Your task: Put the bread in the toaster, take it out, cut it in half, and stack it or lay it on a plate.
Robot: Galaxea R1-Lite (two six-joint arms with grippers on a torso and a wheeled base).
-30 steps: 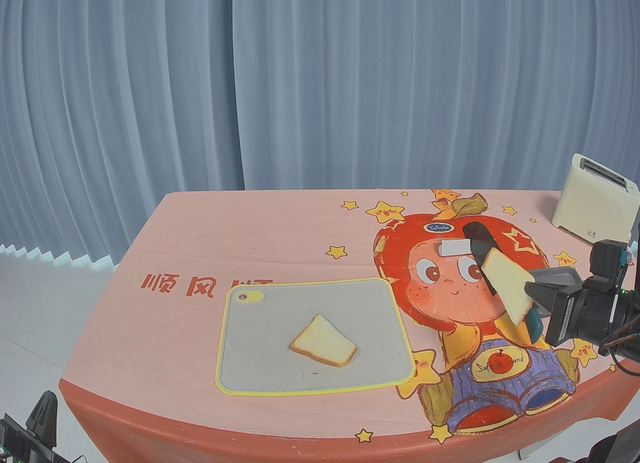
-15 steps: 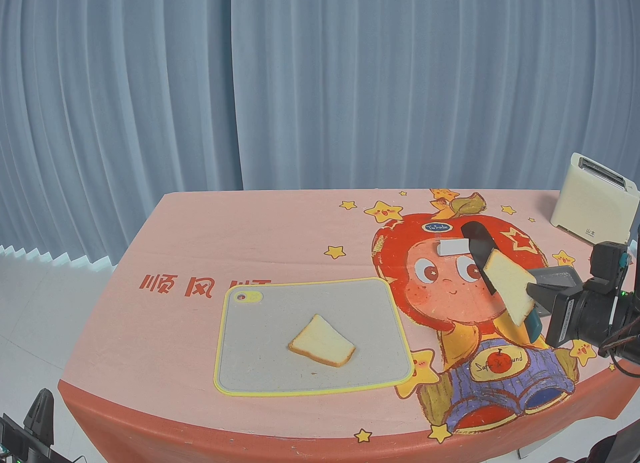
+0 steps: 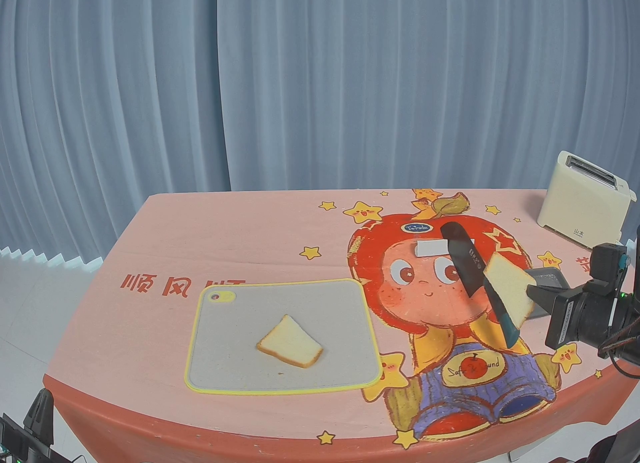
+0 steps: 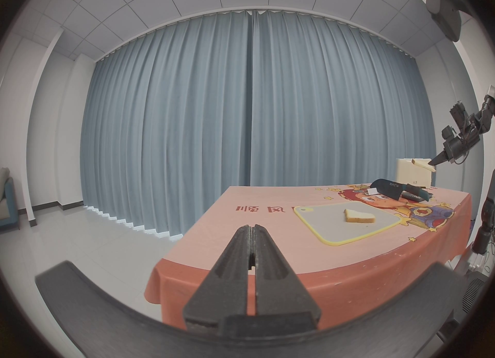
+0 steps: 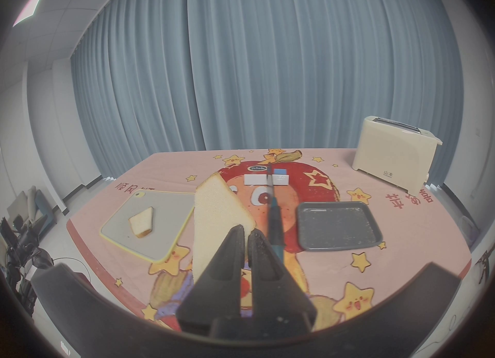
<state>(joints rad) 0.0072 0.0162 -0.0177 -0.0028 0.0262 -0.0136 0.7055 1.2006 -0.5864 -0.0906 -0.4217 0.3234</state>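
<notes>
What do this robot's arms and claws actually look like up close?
The left gripper and right gripper are matte charcoal wedges: two flat fingers tapering to a point. The right arm is black and boxy, with a pale label strip, a small green light and thin black cables looping off it.

Matte black arms ending in wedge-fingered grippers.
The right arm [image 3: 590,314] was black throughout. It had a boxy wrist housing [image 3: 567,318] with a narrow white label [image 3: 559,328] down one face, a smaller square block [image 3: 607,259] above it, and thin black cables [image 3: 623,354] looping behind. The right gripper [image 5: 246,234] and left gripper [image 4: 252,230] looked alike: two dark grey fingers [image 4: 234,271] with a fine grainy texture, broad at the base and tapering to narrow tips, seated in a black block. A wide, curved black guard [image 4: 103,302] arched below each one.
</notes>
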